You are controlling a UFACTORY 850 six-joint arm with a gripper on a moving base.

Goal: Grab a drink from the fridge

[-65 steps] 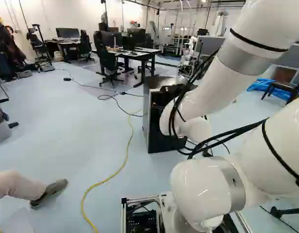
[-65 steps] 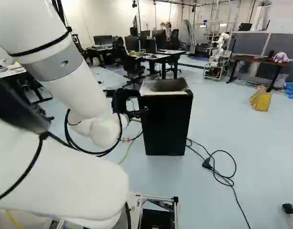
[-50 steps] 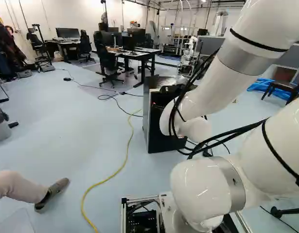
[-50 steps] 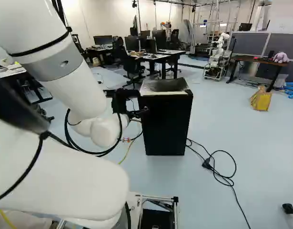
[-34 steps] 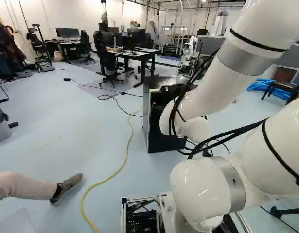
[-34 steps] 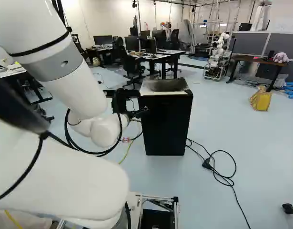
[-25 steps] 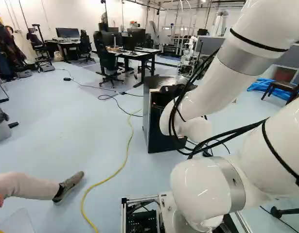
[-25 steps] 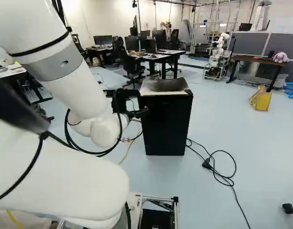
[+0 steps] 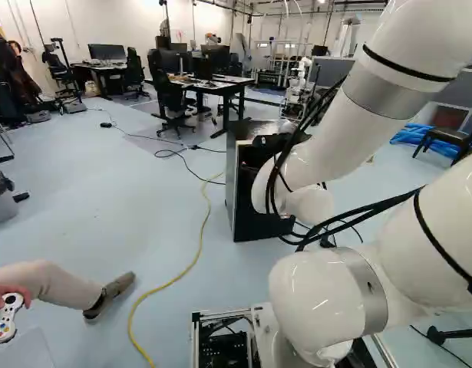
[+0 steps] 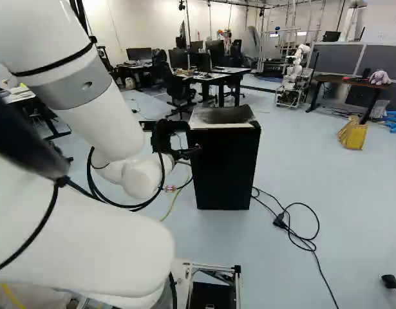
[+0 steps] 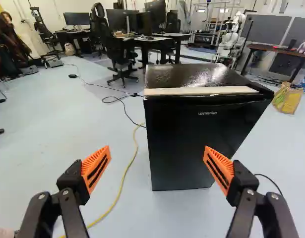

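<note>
- Across these last pictures I saw next to no change: my arm had kept its pose against its joint, the base had not moved, and the fridge stood where it had stood, ahead of the hand.
- For the task I took that as a pause in the approach, still at an early stage.
- The hand was open, its orange pads wide apart, with nothing held.
- I could not see the drink; I judged it was inside the fridge, whose door looked shut to me, so opening that came first.
- A pale strip ran along the fridge's top front edge, ahead of the hand; I thought a careless push there could catch it or shove the fridge.
- The fridge stood on a pale blue floor. A yellow cable lay to the hand's left, and a black plug to its right.
- Far beyond the hand were a desk, an office chair and another robot.
</note>
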